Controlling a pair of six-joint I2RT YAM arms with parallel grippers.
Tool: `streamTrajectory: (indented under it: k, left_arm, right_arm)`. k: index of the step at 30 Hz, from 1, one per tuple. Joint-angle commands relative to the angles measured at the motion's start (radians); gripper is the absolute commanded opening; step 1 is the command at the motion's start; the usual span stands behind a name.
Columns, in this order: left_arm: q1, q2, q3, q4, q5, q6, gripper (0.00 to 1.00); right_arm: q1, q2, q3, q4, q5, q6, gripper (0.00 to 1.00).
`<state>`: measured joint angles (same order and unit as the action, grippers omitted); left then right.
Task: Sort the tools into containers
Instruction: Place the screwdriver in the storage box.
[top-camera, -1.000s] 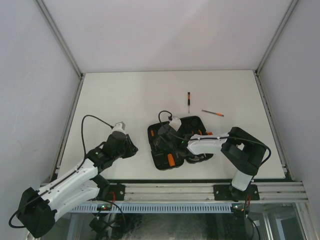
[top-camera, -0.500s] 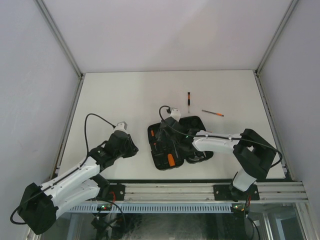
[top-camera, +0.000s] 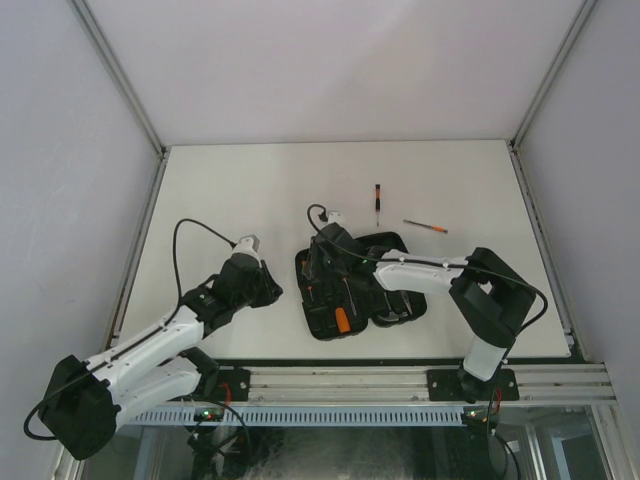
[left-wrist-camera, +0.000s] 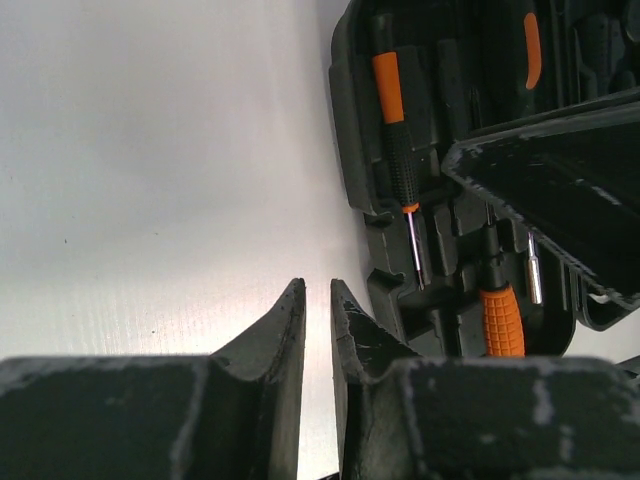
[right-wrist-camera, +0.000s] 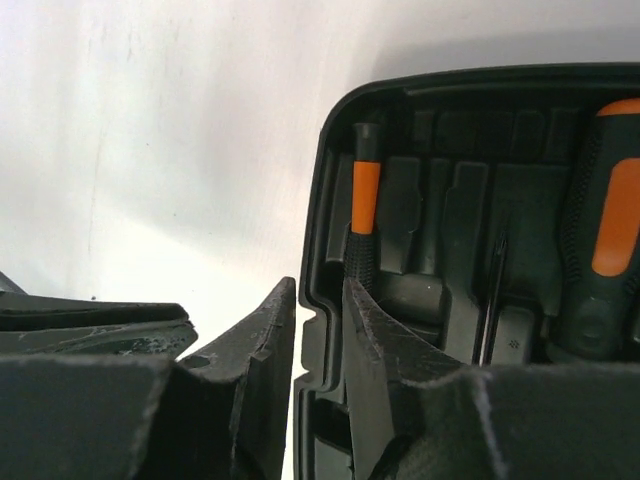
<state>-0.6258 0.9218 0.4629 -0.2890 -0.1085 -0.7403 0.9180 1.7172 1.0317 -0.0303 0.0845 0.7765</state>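
The tool case (top-camera: 400, 292) lies open on the table (top-camera: 230, 190), toward the near edge and a little right of centre, in the same spot as a second ago. The right gripper (top-camera: 320, 266) has risen a little over it since then, near the far corner of its left half, with the forearm stretched across both halves. In the right wrist view its fingers (right-wrist-camera: 262, 335) stand a narrow gap apart. One is outside the case's wall over bare table. The other is inside, touching or just beside the black shaft end of a slim orange-and-black screwdriver (right-wrist-camera: 365, 190) seated in the outermost slot. Whether they pinch the wall cannot be told. A thicker orange-and-black handle (right-wrist-camera: 605, 230) lies in a slot further in. The left gripper (top-camera: 266, 290) has crept closer to the case's left side and is now near it but apart, low over the table. Its fingers (left-wrist-camera: 283, 335) are drawn almost together, leaving a thin slit with nothing in it. A loose screwdriver (top-camera: 378, 200) and a second loose screwdriver (top-camera: 425, 226) lie beyond the case, unmoved.
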Motion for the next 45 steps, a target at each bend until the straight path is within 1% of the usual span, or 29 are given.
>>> streamTrajectory:
  k: [1,7,16,23,44,45]
  left_arm:
    - [0.007,-0.022,0.029,0.028,0.005,0.012,0.19]
    - [0.007,-0.024,0.018,0.028,0.008,0.009,0.18]
    - [0.007,-0.025,0.014,0.022,-0.001,0.004,0.16]
    - [0.006,-0.022,0.011,0.021,-0.002,0.002,0.15]
    - [0.008,-0.023,-0.001,0.025,0.014,-0.008,0.14]
    - [0.007,-0.023,-0.002,0.025,0.014,-0.008,0.14]
  right_arm:
    - [0.003,0.035,0.054,-0.035,-0.030,-0.020,0.24]
    - [0.010,0.052,0.074,-0.073,0.010,-0.025,0.22]
    - [0.012,0.096,0.112,-0.109,0.005,-0.041,0.19]
    - [0.017,0.122,0.145,-0.147,0.017,-0.053,0.13]
    - [0.016,0.160,0.195,-0.193,0.067,-0.061,0.07]
    - [0.015,0.162,0.218,-0.194,0.064,-0.062,0.07]
